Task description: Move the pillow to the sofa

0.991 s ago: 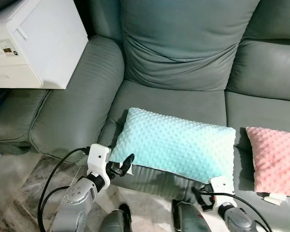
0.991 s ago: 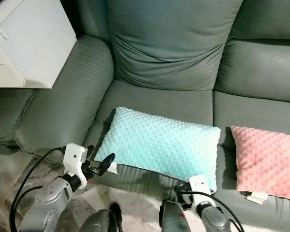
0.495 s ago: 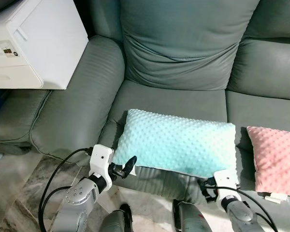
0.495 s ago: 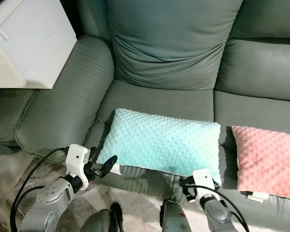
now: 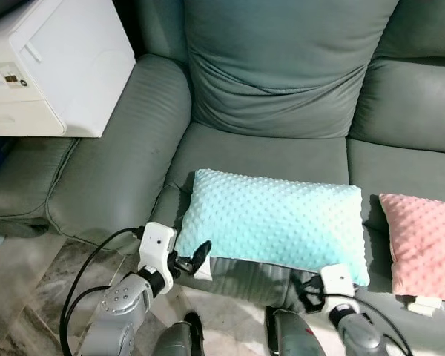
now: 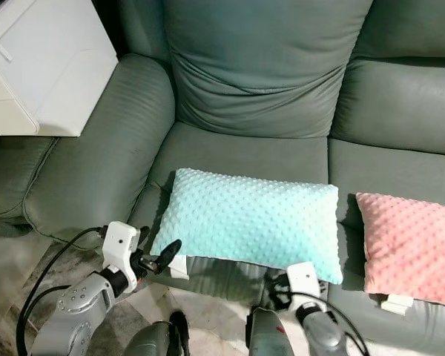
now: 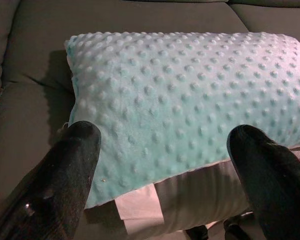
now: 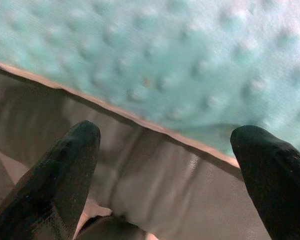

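Fingers of both grippers, left gripper (image 5: 191, 259) and right gripper (image 8: 165, 165), stand released; your mint-green dotted fabric pillow (image 5: 274, 222) lies crosswise on the grey-green upholstered sofa (image 5: 282, 81) seat, just ahead.

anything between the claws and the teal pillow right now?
Nothing visible. The teal pillow already lies on the sofa seat, overhanging its front edge. The left claw is open just off its near-left corner, by the white tag; the right claw is open below its front edge.

Nubby plush teal pillow (image 5: 276, 219) on smooth, slightly shiny sofa (image 5: 282, 67) leather
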Robot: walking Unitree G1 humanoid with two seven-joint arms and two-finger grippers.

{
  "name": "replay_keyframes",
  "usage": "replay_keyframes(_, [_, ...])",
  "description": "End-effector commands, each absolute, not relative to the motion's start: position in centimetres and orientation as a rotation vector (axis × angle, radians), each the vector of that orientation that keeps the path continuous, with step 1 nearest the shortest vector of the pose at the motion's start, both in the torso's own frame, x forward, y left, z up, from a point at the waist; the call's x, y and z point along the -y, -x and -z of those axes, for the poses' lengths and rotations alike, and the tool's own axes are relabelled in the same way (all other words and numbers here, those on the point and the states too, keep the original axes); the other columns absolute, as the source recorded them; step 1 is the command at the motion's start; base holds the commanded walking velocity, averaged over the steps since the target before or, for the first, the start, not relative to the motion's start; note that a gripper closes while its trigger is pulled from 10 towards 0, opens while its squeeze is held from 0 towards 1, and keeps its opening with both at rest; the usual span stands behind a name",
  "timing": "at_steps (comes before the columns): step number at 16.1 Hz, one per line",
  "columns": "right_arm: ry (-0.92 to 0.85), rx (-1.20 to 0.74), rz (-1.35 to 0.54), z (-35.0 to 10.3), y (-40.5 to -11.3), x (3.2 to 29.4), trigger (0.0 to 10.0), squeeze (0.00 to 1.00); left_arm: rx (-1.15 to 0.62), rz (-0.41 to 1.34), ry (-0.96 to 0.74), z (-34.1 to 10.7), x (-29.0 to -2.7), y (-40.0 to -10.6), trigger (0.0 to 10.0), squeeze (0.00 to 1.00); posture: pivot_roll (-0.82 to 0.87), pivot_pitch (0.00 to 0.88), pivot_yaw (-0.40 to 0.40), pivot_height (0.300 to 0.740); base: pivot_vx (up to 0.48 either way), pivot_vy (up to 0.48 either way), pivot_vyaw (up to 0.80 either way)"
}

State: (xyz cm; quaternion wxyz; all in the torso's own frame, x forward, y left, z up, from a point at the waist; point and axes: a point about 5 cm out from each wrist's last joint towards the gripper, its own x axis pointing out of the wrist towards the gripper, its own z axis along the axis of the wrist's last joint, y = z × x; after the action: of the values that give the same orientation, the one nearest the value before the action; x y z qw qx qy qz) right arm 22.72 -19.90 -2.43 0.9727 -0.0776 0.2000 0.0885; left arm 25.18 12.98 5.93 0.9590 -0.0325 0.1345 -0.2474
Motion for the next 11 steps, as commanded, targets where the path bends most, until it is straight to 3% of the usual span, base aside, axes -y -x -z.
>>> replay_keyframes(1, [0.126, -0.412, -0.183, 2.8, -21.4, 19.5, 10.0, 0.0, -0.308, 0.485, 0.052, -5.3, -13.5, -24.7, 10.0, 0.0, -0.09, 0.325, 0.132, 0.74, 0.0, 0.0, 0.0])
replay_keyframes(5, [0.1, -0.346, -0.125, 1.4, -20.2, 19.4, 10.0, 0.0, -0.303, 0.487, 0.061, -5.2, -13.1, -25.3, 10.0, 0.0, -0.11, 0.292, 0.128, 0.74, 0.0, 0.0, 0.0])
replay_keyframes(6, [0.074, -0.296, -0.111, 0.1, -20.5, 19.2, 10.0, 0.0, -0.29, 0.48, 0.065, -5.5, -13.0, -25.8, 10.0, 0.0, -0.12, 0.281, 0.126, 0.74, 0.0, 0.0, 0.0])
replay_keyframes(7, [0.055, -0.242, -0.127, -1.6, -21.5, 18.3, 10.0, 0.0, -0.296, 0.559, -0.076, -5.2, -12.5, -25.7, 10.0, 0.0, -0.13, 0.256, 0.116, 0.74, 0.0, 0.0, 0.0])
replay_keyframes(11, [0.008, -0.168, -0.143, -3.8, -23.8, 16.7, 10.0, 0.0, -0.3, 0.524, -0.048, -4.6, -13.2, -25.3, 10.0, 0.0, -0.16, 0.168, 0.108, 0.74, 0.0, 0.0, 0.0])
